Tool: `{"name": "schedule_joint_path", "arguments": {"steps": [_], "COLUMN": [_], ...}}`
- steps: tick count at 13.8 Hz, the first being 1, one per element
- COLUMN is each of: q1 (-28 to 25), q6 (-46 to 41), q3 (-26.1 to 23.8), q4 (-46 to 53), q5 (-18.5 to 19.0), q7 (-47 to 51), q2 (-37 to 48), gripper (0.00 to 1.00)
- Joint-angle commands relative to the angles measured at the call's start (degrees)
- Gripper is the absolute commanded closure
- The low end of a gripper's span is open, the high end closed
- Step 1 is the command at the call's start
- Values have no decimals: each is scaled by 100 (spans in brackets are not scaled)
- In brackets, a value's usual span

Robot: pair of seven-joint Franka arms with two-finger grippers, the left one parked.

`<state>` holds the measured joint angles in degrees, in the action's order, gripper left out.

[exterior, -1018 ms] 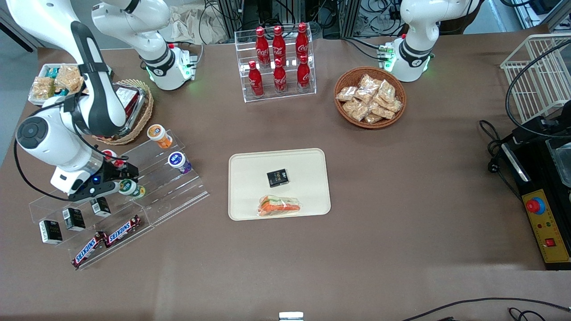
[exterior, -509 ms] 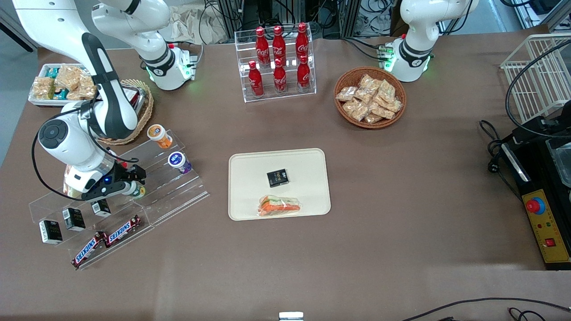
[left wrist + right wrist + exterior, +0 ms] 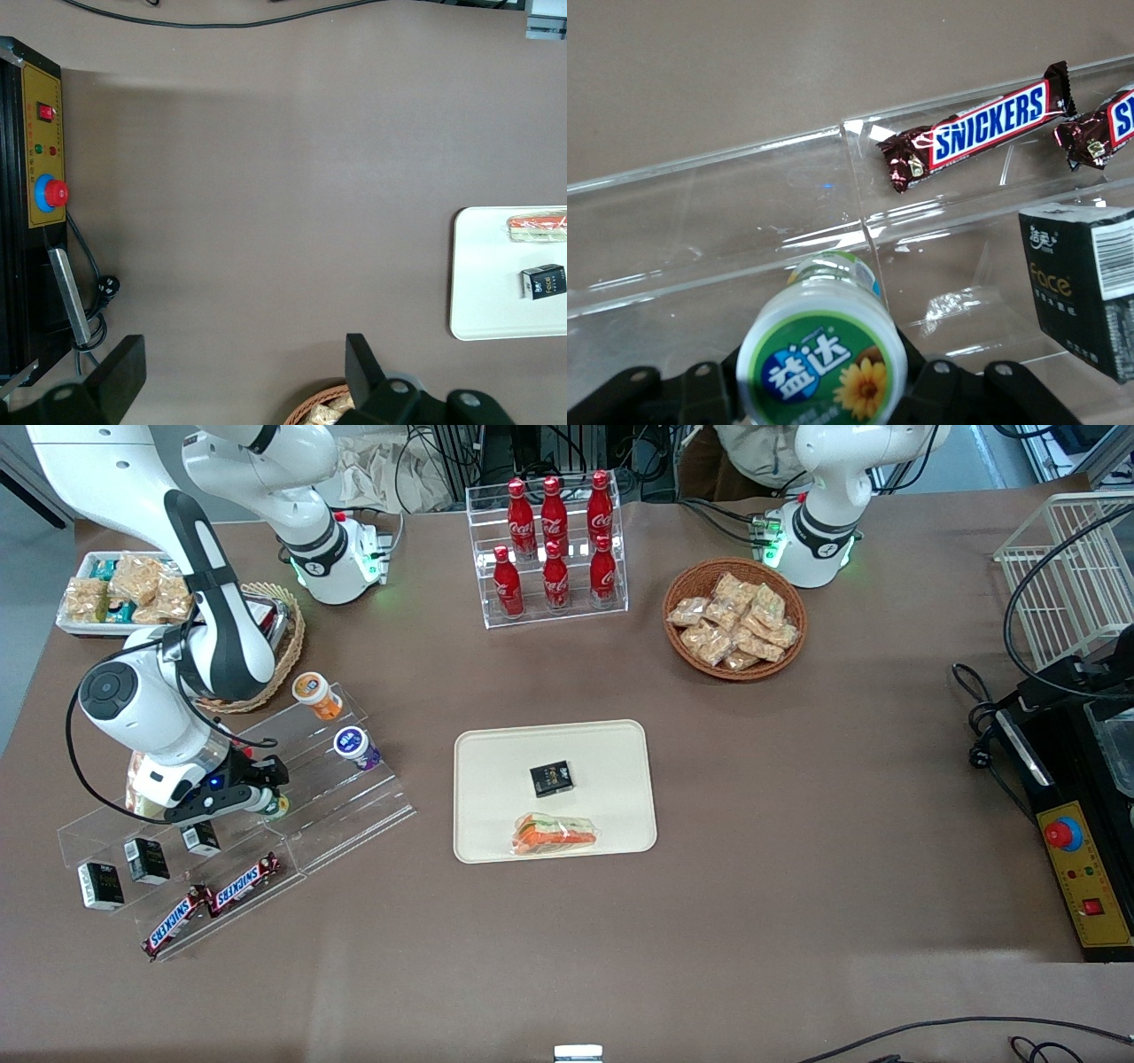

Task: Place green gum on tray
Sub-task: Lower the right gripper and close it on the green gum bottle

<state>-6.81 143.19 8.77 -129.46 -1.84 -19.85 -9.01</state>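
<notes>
Front view first: the pincer is down at the clear stepped display rack toward the working arm's end of the table, and it's clamped around the green gum, which is mostly hidden by the fingers, with just a bit of its pale body poking out. On higher steps of the same rack there's an orange-lidded bottle and a purple-lidded bottle, both farther from the camera than the gum. Nearer the camera, 3 small black boxes sit on a lower step, and 2 Snickers bars lie on the lowest one. The tray is well apart from the rack, mid-table, holding a small black box and a wrapped sandwich.

Left wrist view: a slice of the tray with the sandwich and black box on it, plus bare table, the yellow control panel with its red button, and the edge of the snack basket.

Right wrist view: the green gum sits between the 2 dark fingers, lid facing the camera, both sides pressed against it. It's over the clear rack. A Snickers bar lies on the lowest step and a black box stands just beside the gum's step.
</notes>
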Motion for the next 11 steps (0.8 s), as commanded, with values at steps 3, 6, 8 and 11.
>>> {"name": "schedule_joint_path", "arguments": {"steps": [3,6,8,11], "q1": [-31,-40,-40,-57], "q6": [-1060,-2606,-3530,-4823], "q3": [-41,-68,-182,-279], "q4": [647,1649,2203,3020], "q5": [-369,-537,-519,-458], "q7": [-63,94,357,788], "q2": [250,391,575,752], "gripper": [73,72,72,72]}}
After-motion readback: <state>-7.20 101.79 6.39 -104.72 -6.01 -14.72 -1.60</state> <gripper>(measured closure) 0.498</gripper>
